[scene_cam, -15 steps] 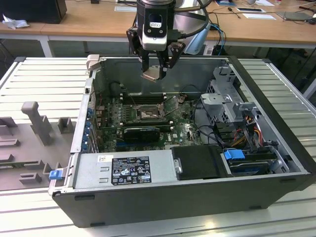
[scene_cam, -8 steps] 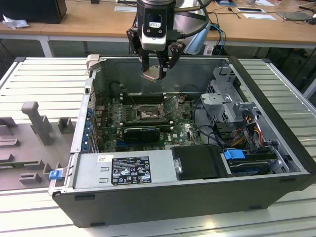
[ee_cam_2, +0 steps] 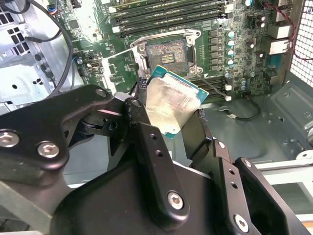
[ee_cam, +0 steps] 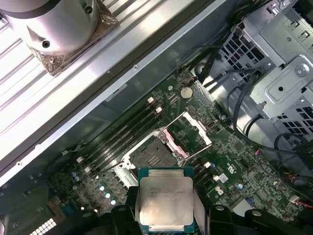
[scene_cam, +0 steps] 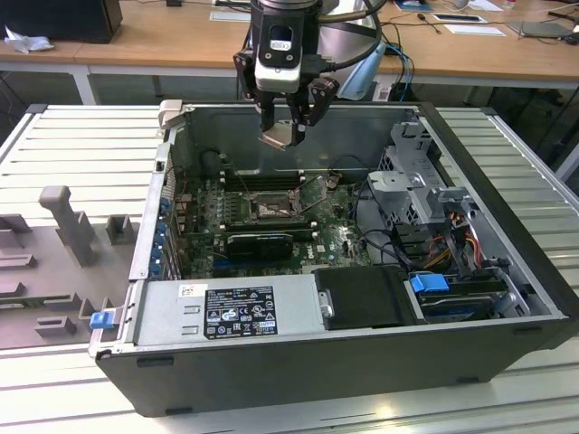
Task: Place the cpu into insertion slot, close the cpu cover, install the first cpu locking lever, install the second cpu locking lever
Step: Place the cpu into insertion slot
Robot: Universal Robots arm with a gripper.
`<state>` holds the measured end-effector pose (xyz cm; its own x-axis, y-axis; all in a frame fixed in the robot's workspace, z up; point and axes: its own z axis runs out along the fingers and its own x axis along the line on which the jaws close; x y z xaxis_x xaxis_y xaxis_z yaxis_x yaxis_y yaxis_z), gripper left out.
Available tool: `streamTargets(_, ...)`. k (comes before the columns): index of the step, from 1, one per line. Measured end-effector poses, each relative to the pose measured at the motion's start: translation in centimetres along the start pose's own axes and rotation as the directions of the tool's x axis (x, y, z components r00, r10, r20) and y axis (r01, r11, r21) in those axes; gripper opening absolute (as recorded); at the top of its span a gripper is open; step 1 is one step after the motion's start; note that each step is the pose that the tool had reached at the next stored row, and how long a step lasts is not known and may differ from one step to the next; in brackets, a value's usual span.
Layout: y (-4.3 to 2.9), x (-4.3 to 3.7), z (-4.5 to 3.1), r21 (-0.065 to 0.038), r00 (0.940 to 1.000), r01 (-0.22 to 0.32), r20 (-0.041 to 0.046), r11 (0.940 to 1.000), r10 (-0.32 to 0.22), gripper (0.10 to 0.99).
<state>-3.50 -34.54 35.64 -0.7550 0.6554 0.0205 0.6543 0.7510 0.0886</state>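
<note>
Cpu [ee_cam_2: 171, 105], pinched in the claw [ee_cam_2: 168, 122], hangs above the insertion slot [ee_cam: 155, 155] inside the case [scene_cam: 362, 366].

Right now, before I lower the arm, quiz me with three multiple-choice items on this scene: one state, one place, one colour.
1. The insertion slot is:
A. empty, with the cpu cover raised
B. filled, with the cover shut
C. hidden under a heatsink

2. The cpu is:
A. seated in the slot
B. held in the pincer above the motherboard
C. lying on the bench outside the computer

3. The motherboard is:
A. red
B. green
C. white

Answers:
1. A: both wrist views show the bare contact field of the slot, with the frame plate swung up beside it.
2. B: the pincer grips the chip at its edges, well above the board in the exterior view.
3. B: the board shows green in all three views.
</note>
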Motion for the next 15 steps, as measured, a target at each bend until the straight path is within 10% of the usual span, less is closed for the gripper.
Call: streamTargets(15,0.0,0.0,0.0,-0.002,0.9976,-0.069,0.0061,0.9976,0.069,0.529)
